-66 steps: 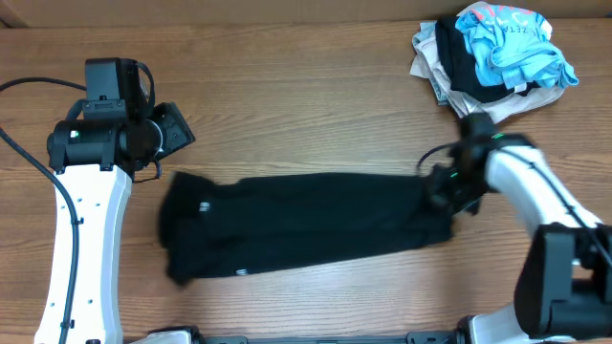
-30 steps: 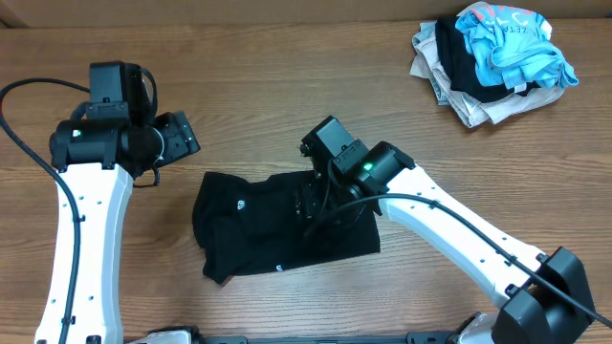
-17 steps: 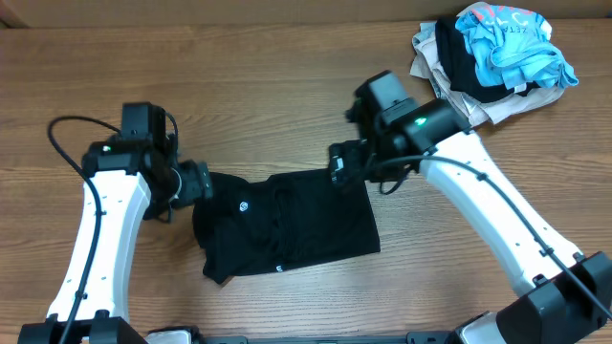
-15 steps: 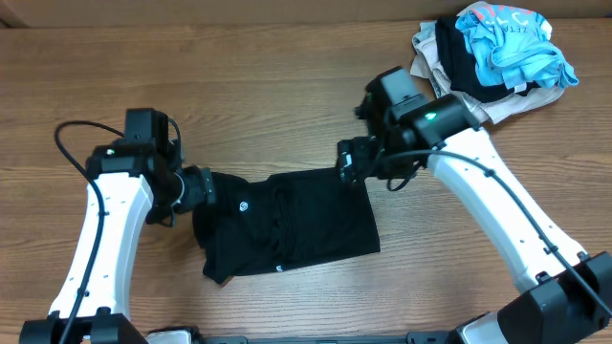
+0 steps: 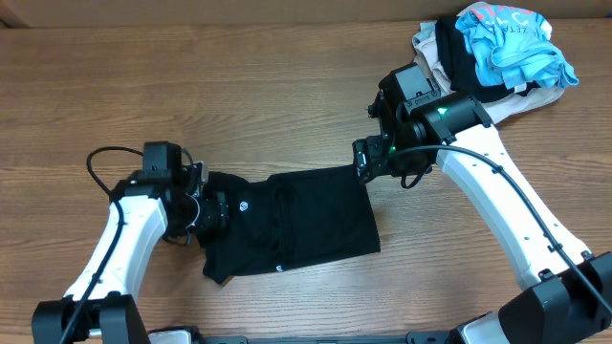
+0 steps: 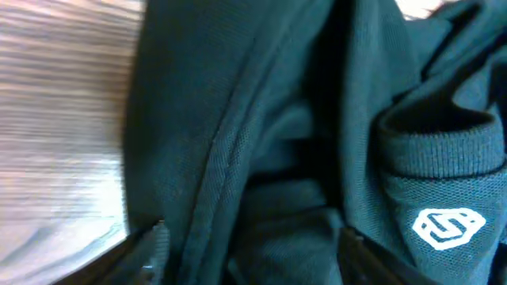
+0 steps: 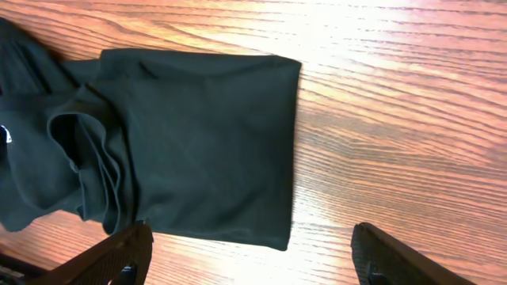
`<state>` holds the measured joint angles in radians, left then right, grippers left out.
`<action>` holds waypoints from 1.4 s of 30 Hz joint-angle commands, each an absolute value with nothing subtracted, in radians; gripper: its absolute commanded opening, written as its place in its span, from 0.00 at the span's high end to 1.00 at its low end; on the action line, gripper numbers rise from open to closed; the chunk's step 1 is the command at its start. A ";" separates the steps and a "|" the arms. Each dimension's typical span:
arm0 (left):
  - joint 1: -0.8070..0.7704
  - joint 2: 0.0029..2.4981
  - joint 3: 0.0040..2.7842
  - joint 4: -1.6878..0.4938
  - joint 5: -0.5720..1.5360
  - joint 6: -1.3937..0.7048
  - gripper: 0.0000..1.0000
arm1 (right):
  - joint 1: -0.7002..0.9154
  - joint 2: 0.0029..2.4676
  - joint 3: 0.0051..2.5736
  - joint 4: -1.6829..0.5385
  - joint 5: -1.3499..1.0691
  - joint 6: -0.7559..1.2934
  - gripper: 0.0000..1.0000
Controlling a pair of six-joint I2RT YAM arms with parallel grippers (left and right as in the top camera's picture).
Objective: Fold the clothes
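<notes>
The black T-shirt (image 5: 296,225) lies folded into a rough rectangle on the wooden table, left of centre, with a small white logo (image 5: 243,204) near its left end. My left gripper (image 5: 212,208) is down on the shirt's left edge. In the left wrist view its fingers (image 6: 154,241) stand apart, straddling bunched folds of the shirt (image 6: 277,119) beside the logo (image 6: 447,228). My right gripper (image 5: 368,161) hovers open and empty over the shirt's upper right corner. The right wrist view shows the right gripper (image 7: 249,249) above the shirt's folded edge (image 7: 198,134) and bare wood.
A pile of other garments (image 5: 478,76), beige and black with a light-blue one (image 5: 512,43) on top, sits at the table's far right corner. The left arm's cable (image 5: 105,158) loops over the table beside the arm.
The right gripper has drawn back up and to the right, off the folded shirt. The left arm has come down and toward me onto the shirt's left edge.
</notes>
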<state>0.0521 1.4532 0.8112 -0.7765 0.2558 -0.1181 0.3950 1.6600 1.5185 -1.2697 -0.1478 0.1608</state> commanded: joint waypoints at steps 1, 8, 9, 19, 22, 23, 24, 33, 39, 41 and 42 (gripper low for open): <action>0.045 1.453 0.755 -0.727 0.334 -0.067 0.43 | 0.397 1.659 1.536 -1.267 -0.128 0.152 0.17; 0.046 1.453 0.743 -0.704 0.318 -0.066 0.96 | 0.397 1.660 1.516 -1.267 -0.133 0.173 0.26; 0.047 1.453 0.761 -0.721 0.292 -0.065 0.96 | 0.397 1.660 1.505 -1.266 -0.133 0.185 0.28; 0.047 1.452 1.196 -0.999 0.146 -0.066 0.96 | 0.443 1.668 1.297 -1.016 -0.342 0.295 0.81; 0.045 1.452 1.275 -1.059 0.146 -0.067 0.96 | 0.479 1.682 1.217 -0.876 -0.405 0.364 0.96; 0.045 1.452 1.289 -1.070 0.146 -0.067 0.96 | 0.492 1.691 1.199 -0.835 -0.422 0.384 0.96; 0.045 1.452 1.296 -1.076 0.146 -0.067 0.96 | 0.506 1.699 1.187 -0.801 -0.432 0.405 0.96; 0.018 1.452 1.309 -1.114 0.162 -0.066 0.96 | 0.667 1.822 1.158 -0.601 -0.446 0.649 0.96; -0.149 1.452 1.377 -1.135 0.202 -0.096 0.96 | 0.639 1.840 1.158 -0.600 -0.441 0.667 0.96; -0.224 1.452 1.377 -1.133 0.207 -0.133 0.96 | 0.604 1.825 1.158 -0.607 -0.443 0.665 0.96; -0.263 1.454 1.376 -1.133 0.207 -0.148 0.96 | 0.583 1.810 1.159 -0.611 -0.443 0.657 0.96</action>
